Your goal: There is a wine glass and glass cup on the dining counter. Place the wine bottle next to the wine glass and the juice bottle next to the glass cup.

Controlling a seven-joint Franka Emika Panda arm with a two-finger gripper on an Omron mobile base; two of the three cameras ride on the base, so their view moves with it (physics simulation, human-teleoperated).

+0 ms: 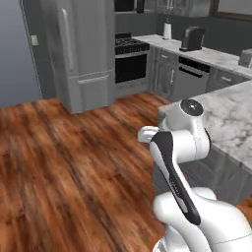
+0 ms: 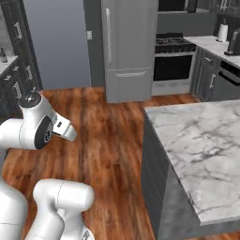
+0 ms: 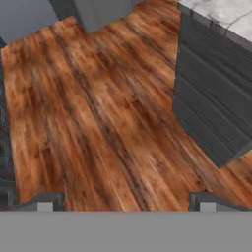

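The dining counter (image 2: 201,140) is a broad white marble island top with grey veins on a dark grey base. It lies to my right, and its near corner (image 1: 231,118) is bare. In the hand view my gripper (image 3: 125,204) is open, its two dark fingertips (image 3: 45,202) far apart with nothing between them. It looks down on wooden floor, with the counter's corner (image 3: 216,10) at the upper right. The wine glass, glass cup, wine bottle and juice bottle are out of view.
A steel fridge (image 2: 129,47) and a black oven range (image 2: 173,56) stand ahead across the wooden floor (image 1: 74,162). A back worktop (image 1: 211,54) carries a dark appliance (image 1: 193,38) and a paper roll (image 1: 167,29). Dark cabinets (image 2: 9,79) stand at the left.
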